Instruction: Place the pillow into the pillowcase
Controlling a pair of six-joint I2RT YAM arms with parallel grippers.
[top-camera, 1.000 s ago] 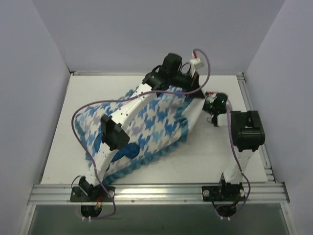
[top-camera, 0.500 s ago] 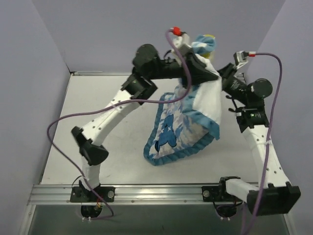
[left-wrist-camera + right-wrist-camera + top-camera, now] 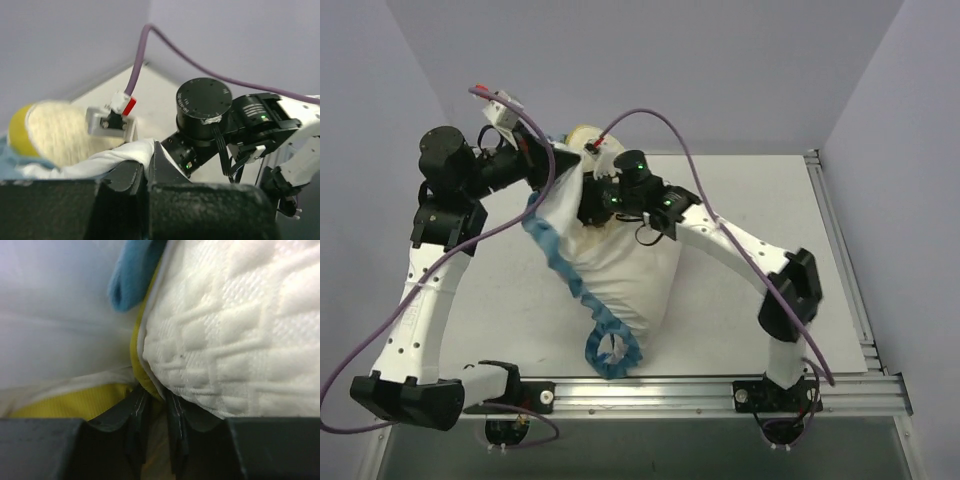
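Observation:
The pillowcase (image 3: 620,270) hangs over the table with its plain white inside showing, and its teal trim (image 3: 565,270) runs down the left side to a loop at the bottom. My left gripper (image 3: 558,160) is raised at the back left, shut on the white fabric (image 3: 115,155) at the top edge. The cream pillow (image 3: 582,135) pokes out of the top, its yellow band (image 3: 17,135) visible. My right gripper (image 3: 595,208) presses into the case's upper part. In the right wrist view its jaws (image 3: 156,390) stand slightly apart, with the quilted pillow's (image 3: 235,330) yellow edge at the tips.
The white table (image 3: 770,190) is bounded by grey walls at the back and sides and a metal rail (image 3: 650,390) along the front. Purple cables arc over both arms. The right arm's wrist motor (image 3: 205,102) sits close beside the left gripper.
Both arms have swung to the left with the bundle. The pillowcase now hangs with its white inside outward, and the right arm has crossed from the right side to the case's top.

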